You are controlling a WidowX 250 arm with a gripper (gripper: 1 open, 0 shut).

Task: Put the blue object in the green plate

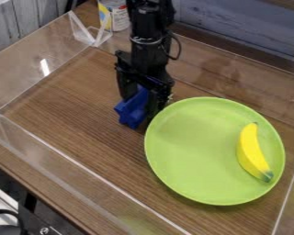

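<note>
Lime green fills much of the lower right: we see a large, round, flat plate (201, 167) with a slightly raised rim, lying on a brown wooden tabletop (63, 112). Near its right edge, on the plate, rests a yellow banana (252, 151), curved and lying lengthwise, its top end pointing away from us and its darker tip toward us.

Just beside the plate's upper left edge, outside it, we find the small royal-blue block (133, 108). It sits over the wood, left of the plate, with its upper part partly covered by the black gripper (140, 95). The gripper reaches down from a black robot arm (149, 37) that enters at the top of the view. Its fingers are at the block, but dark parts overlap there, and we cannot tell whether the jaws are apart or clamped on it. Nor can we tell whether the block touches the table.

Toward the top left, behind the arm, stands a white and yellow container (113, 15), cut off by the upper edge. At the lower left corner, we make out a black cable (7, 213), curved beside the table.
</note>
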